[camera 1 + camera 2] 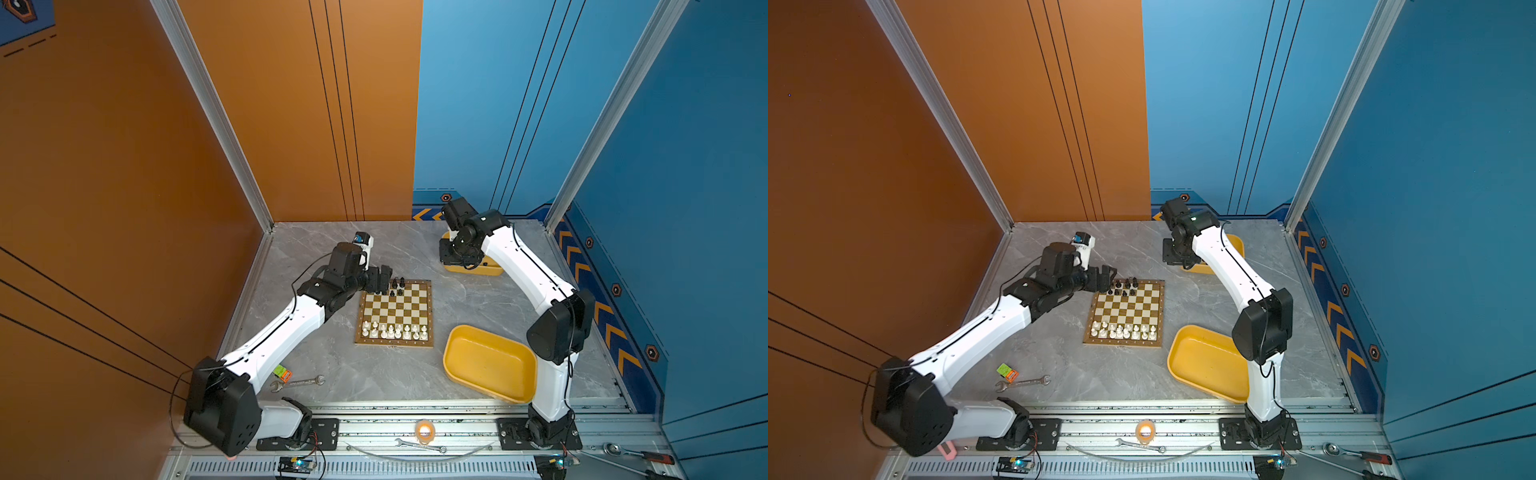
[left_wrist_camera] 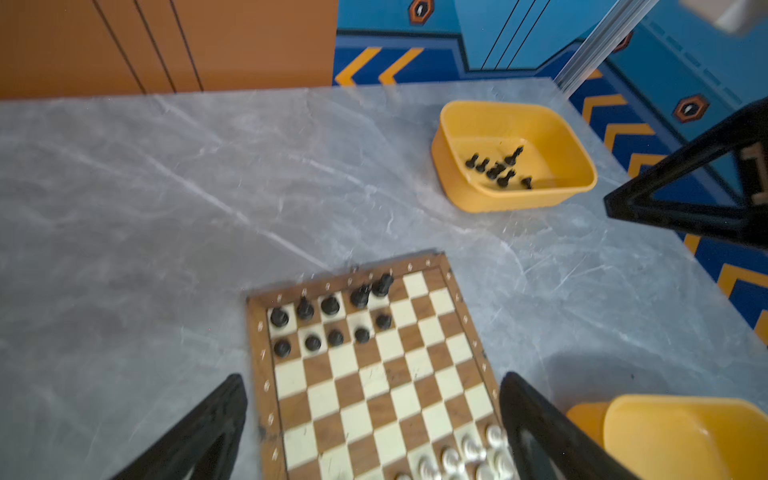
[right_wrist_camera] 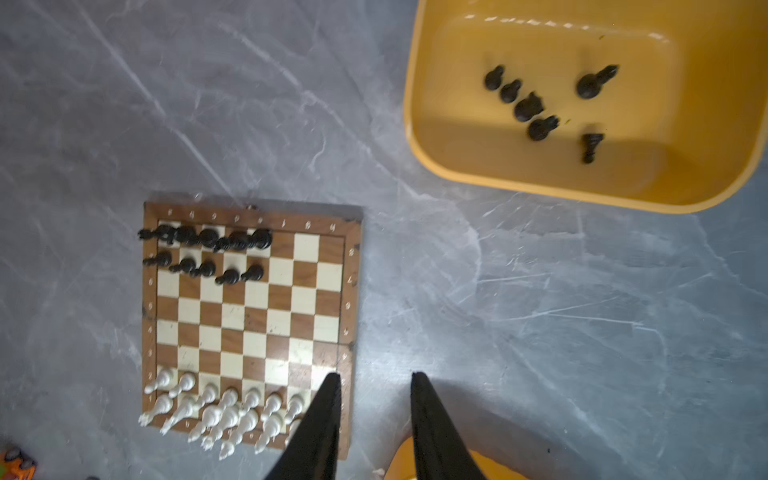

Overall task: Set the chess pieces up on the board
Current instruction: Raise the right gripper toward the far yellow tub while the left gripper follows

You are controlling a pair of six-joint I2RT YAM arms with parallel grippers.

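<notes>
Down on the board [image 1: 395,309], flat in the middle of the grey tabletop [image 1: 316,257]: black chess pieces [image 2: 336,337] upright along the far two rows, five and five, all bunched toward the left arm's side. Cream-white chess pieces [image 1: 390,331] standing along the near two rows. Off the board, loose black pieces [image 3: 528,106] lying on their sides in the far yellow tray [image 3: 415,137], well apart from the board, out past its far right corner.

Over at the board's far left corner, the left gripper [image 1: 384,277]: jaws flung wide, nothing between them, poised just beside the black ranks. Across the way, the right gripper [image 3: 376,375], up near the far yellow tray: jaws parted only a little, nothing in the gap, empty.

Further out, a near yellow tray [image 1: 490,365] just beside the board's near right corner, tucked under the right arm. And a wrench [image 1: 297,383] flat on the tabletop by the left arm.
</notes>
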